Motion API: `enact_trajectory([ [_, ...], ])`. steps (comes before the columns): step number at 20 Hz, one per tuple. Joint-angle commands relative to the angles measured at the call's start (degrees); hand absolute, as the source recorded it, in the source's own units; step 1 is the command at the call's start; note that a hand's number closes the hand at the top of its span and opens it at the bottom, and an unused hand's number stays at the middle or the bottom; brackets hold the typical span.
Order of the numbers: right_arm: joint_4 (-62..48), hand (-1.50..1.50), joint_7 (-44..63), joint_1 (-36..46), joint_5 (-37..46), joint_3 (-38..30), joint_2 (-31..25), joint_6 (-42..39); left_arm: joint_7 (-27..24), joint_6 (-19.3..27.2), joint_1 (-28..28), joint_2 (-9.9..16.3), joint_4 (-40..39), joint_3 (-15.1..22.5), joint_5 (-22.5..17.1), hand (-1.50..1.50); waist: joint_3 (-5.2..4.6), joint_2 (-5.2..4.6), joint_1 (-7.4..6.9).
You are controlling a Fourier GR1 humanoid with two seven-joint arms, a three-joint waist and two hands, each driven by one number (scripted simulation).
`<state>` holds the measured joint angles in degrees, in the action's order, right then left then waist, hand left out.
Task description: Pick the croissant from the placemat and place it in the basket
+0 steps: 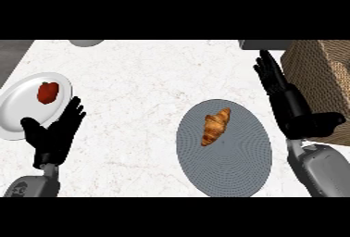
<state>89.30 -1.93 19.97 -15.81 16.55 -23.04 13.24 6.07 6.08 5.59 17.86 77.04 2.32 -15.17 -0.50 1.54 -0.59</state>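
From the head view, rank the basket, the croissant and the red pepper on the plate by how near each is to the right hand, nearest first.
Measured from the right hand:
1. Basket: right beside the hand, at the counter's right edge.
2. Croissant: to the hand's left, on the upper part of the grey placemat.
3. Red pepper: far across the counter, on the white plate by the left hand.

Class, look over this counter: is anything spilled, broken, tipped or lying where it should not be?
Nothing stands out. The croissant lies whole on the placemat, a red pepper sits on the plate, and the basket stands at the right edge.
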Motion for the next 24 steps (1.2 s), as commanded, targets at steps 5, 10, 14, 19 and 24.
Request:
enact_trajectory([
  [5, -3.07, 1.5, 2.73, -5.45, 6.79, -5.66, 3.61, 18.11, -6.44, -4.75, 5.14, 6.47, 9.45, 2.21, 5.65, 0.0, 0.51, -0.93, 1.72],
  [10, -9.45, -1.5, -5.22, -0.11, 22.5, 8.94, 17.45, 28.46, -8.01, -7.17, 5.38, 3.94, 11.44, 7.08, 7.34, 0.0, 0.47, -1.72, -1.0],
  [14, -22.03, -1.5, 4.69, 5.65, 35.07, 9.52, 22.42, 43.14, -7.61, -7.45, 6.12, 4.9, 11.06, 6.1, 7.44, 0.0, 0.3, -1.66, -1.25],
  [19, -31.84, -1.5, 23.13, 11.31, 47.26, 7.79, 18.86, 45.49, -7.69, -7.02, 3.99, 3.8, 11.1, 6.99, 7.63, 0.0, -0.16, -0.57, 0.32],
  [24, -36.89, -1.5, 36.45, 16.73, 56.7, 6.17, 12.94, 36.9, -6.51, -7.09, 4.13, 5.96, 10.96, 4.84, 7.34, 0.0, -0.46, 0.61, 2.45],
])
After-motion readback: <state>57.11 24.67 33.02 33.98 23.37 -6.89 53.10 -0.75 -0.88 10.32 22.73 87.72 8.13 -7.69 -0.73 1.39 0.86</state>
